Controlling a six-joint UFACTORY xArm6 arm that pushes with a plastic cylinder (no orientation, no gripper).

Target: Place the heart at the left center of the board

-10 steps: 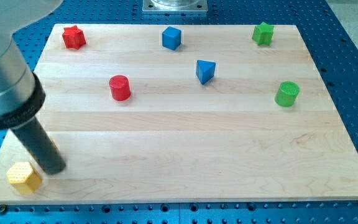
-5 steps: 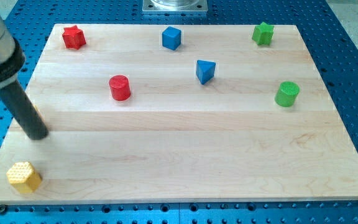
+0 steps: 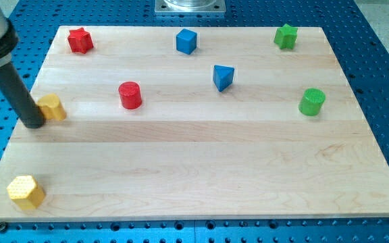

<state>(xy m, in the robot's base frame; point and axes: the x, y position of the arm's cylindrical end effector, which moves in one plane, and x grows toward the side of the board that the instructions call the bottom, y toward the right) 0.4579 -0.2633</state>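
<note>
The yellow heart block (image 3: pixel 52 106) lies near the board's left edge, about halfway up. My tip (image 3: pixel 34 124) rests just to its left and slightly below, touching or nearly touching it. The dark rod rises from there toward the view's top left. A yellow hexagon block (image 3: pixel 26 192) sits at the board's bottom left corner.
A red star (image 3: pixel 80 40) sits at top left, a red cylinder (image 3: pixel 130 94) right of the heart, a blue cube (image 3: pixel 186 41) at top centre, a blue triangle (image 3: pixel 223 77) below it, a green star (image 3: pixel 286 36) at top right, a green cylinder (image 3: pixel 312 101) at right.
My tip has moved up the left side of the board, away from the yellow hexagon. The yellow heart, hidden behind the rod before, now shows beside the tip, higher up the board.
</note>
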